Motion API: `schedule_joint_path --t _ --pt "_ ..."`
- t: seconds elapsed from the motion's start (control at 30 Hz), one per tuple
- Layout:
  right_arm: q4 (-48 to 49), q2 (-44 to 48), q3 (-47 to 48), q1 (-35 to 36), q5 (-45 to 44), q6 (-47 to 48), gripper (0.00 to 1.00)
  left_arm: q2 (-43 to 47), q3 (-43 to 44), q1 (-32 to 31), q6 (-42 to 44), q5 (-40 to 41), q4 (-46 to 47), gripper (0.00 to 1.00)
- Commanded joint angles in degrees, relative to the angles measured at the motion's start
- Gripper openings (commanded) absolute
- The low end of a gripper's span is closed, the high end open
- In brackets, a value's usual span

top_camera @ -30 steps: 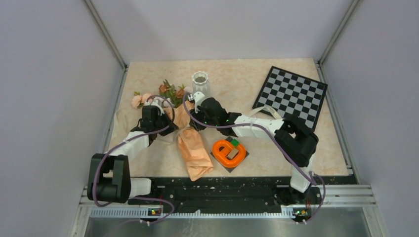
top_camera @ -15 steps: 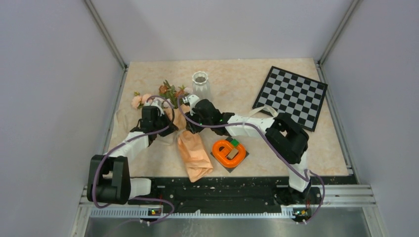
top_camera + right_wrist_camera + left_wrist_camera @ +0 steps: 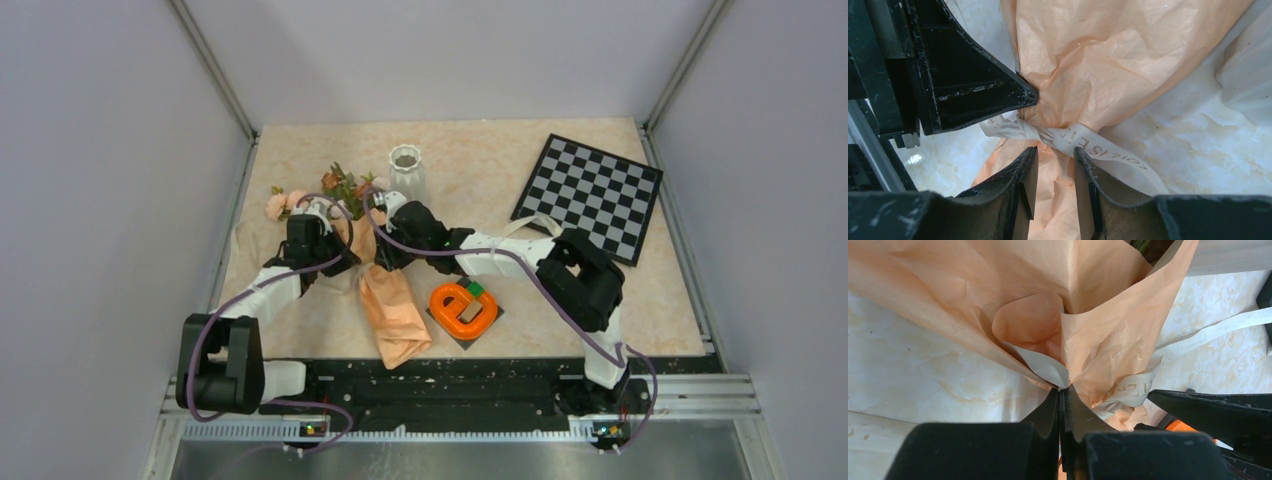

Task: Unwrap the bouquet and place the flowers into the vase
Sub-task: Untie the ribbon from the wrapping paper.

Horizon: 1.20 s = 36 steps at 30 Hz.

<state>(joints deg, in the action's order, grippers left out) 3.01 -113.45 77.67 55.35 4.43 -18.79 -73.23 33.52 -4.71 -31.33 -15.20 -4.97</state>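
The bouquet lies left of centre in my overhead view. Its kraft-paper tail points toward the bottom edge, and the flowers spill out toward the upper left. It is still wrapped, with a cream ribbon cinching the paper at its neck.

My left gripper has its fingers pressed together on a fold of the paper, just beside that cinch. My right gripper comes in from the other side with its fingers parted. The ribbon's knot sits just ahead of the tips and paper shows through the gap, but I cannot tell whether the pads touch anything.

The vase stands upright near the flowers, just to their right. An orange ring rests on a dark square right of the paper tail, and a checkerboard lies in the upper right.
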Motion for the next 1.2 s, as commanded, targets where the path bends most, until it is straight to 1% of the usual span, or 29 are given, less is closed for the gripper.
schedule_joint_path --t 0.0,0.13,0.4,0.63,0.77,1.17 --pt "2.2 1.0 0.4 0.4 1.7 -3.0 0.34 0.9 -0.1 0.0 0.7 -0.4 -0.3 0.00" --pt "2.5 1.5 -0.4 0.6 1.8 -3.8 0.32 0.8 -0.2 0.0 0.6 -0.5 -0.3 0.00" --pt "2.6 2.9 -1.8 1.4 0.6 -3.7 0.32 0.4 0.0 0.0 0.5 -0.4 -0.2 0.00" --pt "1.7 1.4 -0.6 1.2 -1.7 -5.5 0.32 0.3 0.1 0.0 0.6 -0.4 -0.3 0.00" --pt "2.5 0.9 -0.2 0.5 -0.9 -7.0 0.32 0.2 0.3 0.0 0.7 -0.4 -0.4 0.00" --pt "2.0 -1.8 1.6 -0.5 0.1 -7.5 0.32 -0.7 1.0 0.0 0.7 -0.5 -0.3 0.00"
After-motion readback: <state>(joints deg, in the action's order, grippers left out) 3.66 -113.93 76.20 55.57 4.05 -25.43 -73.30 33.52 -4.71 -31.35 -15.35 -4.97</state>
